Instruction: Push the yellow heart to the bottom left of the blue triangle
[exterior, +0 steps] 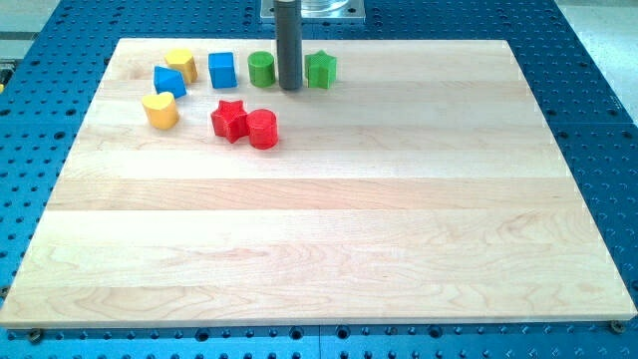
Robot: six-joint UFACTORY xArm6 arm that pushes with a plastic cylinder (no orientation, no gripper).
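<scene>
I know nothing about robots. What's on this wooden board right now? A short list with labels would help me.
board: wooden board, on a blue perforated surface
my tip, between the two green blocks
green blocks: green cylinder on the tip's left in the view, green star on its right
blue blocks: blue triangle, blue cube
yellow blocks: yellow heart just below-left of the blue triangle; another yellow block above it
red blocks: red star touching red cylinder

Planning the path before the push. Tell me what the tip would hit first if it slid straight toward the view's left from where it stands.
My tip sits between the green cylinder and the green star. Sliding left, it would probably meet the green cylinder first, though depth is unclear and it might pass just below it.
</scene>
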